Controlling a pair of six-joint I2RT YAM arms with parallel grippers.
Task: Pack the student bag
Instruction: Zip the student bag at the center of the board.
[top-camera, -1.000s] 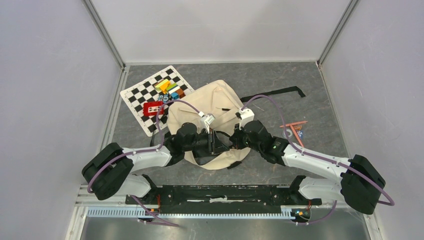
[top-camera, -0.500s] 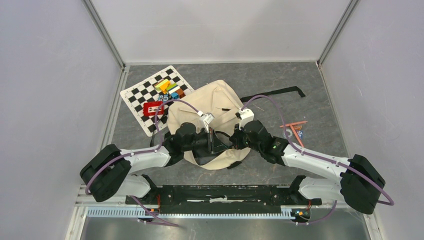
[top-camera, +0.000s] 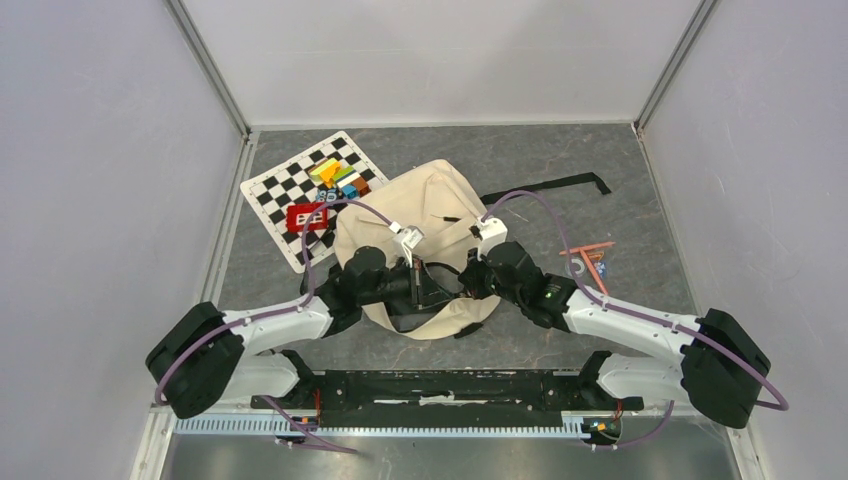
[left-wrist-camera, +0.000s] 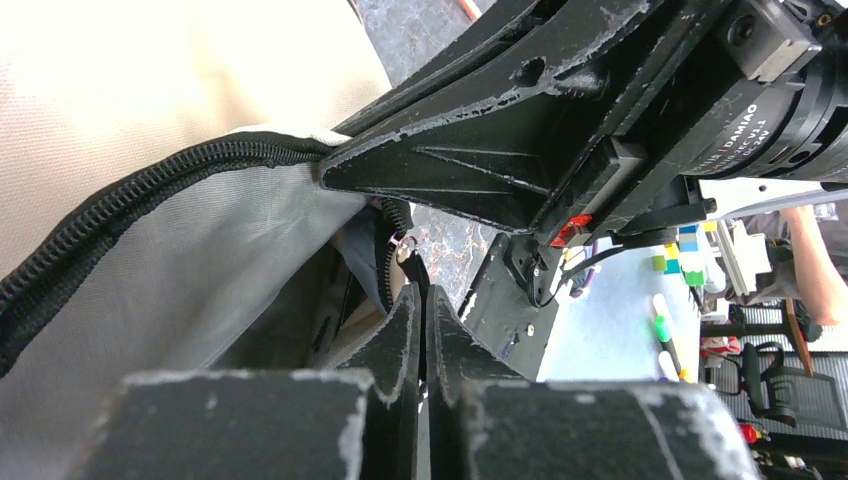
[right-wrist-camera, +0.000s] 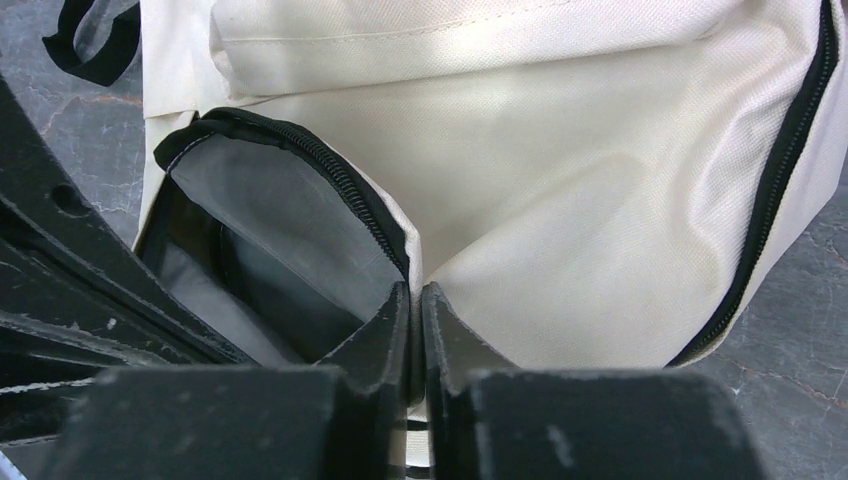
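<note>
Grey tabletop (top-camera: 650, 180) under the rig, and I'm holding the student bag (top-camera: 430, 200) at mid-table with both arms: right gripper (right-wrist-camera: 415, 300) clamped on its zipper rim (right-wrist-camera: 340, 175), left gripper (left-wrist-camera: 420, 300) squeezed tight on what looks like the pull tab (left-wrist-camera: 410, 262) (spreading the mouth for packing, I reckon).

Even, diffuse light from above is provided in the top view. The pale walls (top-camera: 100, 200) are rendered bright, and only short, soft shadows are cast on the table (top-camera: 640, 200). Straight enclosure edges are splayed towards the corners. In the left wrist view, the left gripper's fingers (left-wrist-camera: 390, 345) are softened at the bottom edge, and the far background is overexposed. In the right wrist view, the student bag (right-wrist-camera: 560, 200) is brightly and sharply shown. Its grey lining (right-wrist-camera: 270, 210) is shaded, and the right gripper's fingers (right-wrist-camera: 380, 345) are slightly blurred near the lens.
</note>
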